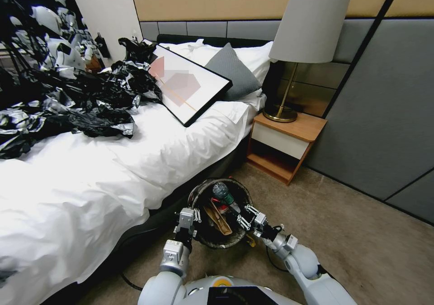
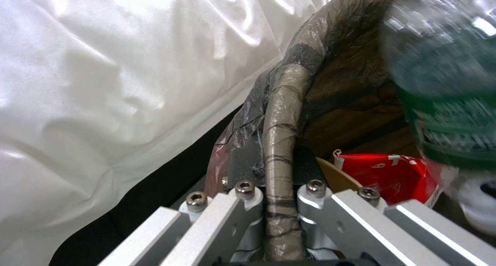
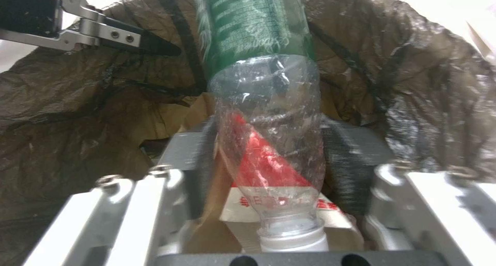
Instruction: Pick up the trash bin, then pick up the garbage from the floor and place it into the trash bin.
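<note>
Left end effector (image 1: 195, 215) clamped on the bagged rim of the trash bin (image 1: 205, 239), one finger outside and one inside the wall; bin carried off the carpet, just beside the bed (image 1: 135, 160). Right end effector (image 1: 242, 217) over the bin's mouth at the opposite rim, fingers either side of a clear bottle (image 1: 222, 193) with a green label, neck toward the wrist. Not squeezing: already slack and opening. Probably light, thin-walled, slick and easily crushed; best held round the ribbed middle. Beneath it in the bin, a red-and-white wrapper (image 3: 258, 161) and brown paper (image 1: 217, 221): limp, weightless, better pinched at an edge
</note>
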